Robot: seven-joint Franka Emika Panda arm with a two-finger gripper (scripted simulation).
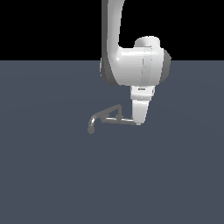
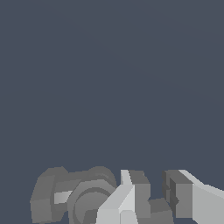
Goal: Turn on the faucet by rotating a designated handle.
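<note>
**Gripper down at the faucet's handle end**

The faucet [image 1: 107, 117] sits mid-frame in the exterior view, on the grey floor [image 1: 43, 175]. Its bar runs roughly left-right across the frame, with the spout [image 1: 91, 128] curling down at the left end. You've got the gripper [image 1: 139, 117] down over the right end because the handle should be there. The handle itself is hidden behind the hand, so contact is probably made, but not confirmed. In the wrist view, the fingers [image 2: 135, 192] stand slightly apart, with grey faucet parts just beside them.
</note>
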